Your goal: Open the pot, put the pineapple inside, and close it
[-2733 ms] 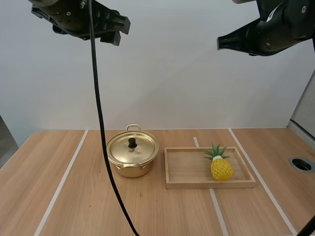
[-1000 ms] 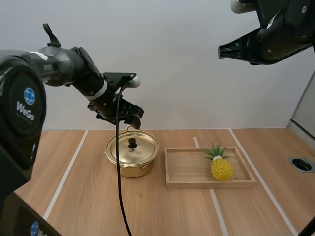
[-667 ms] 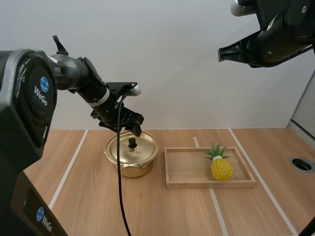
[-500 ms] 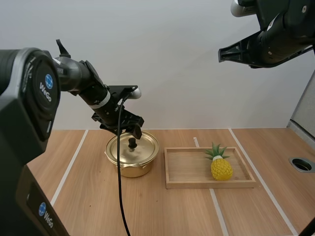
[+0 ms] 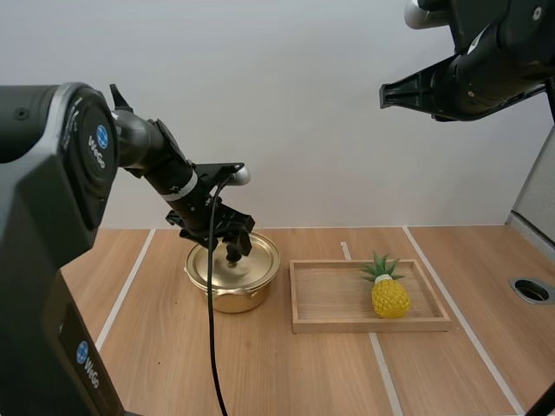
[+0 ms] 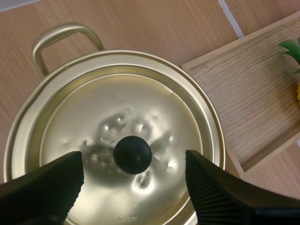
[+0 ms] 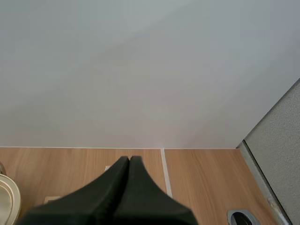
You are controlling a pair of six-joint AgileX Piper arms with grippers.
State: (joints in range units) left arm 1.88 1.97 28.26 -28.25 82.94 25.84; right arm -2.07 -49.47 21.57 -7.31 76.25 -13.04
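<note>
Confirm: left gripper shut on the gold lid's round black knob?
No: the left gripper is open, fingers apart either side of the round black knob.

Our left arm (image 5: 156, 160) reaches forward and slopes down, the wrist bent so that our left gripper (image 5: 232, 247) points downward. Its two black fingers (image 6: 51, 183) stand wide apart, ribbed inner faces turned to each other, with nothing pinched between the tips. Our right arm (image 5: 494, 52) hangs high above, and our right gripper (image 5: 392, 92) points sideways toward our left side. Its two tips lie pressed together as one dark wedge, closed on nothing.
</note>
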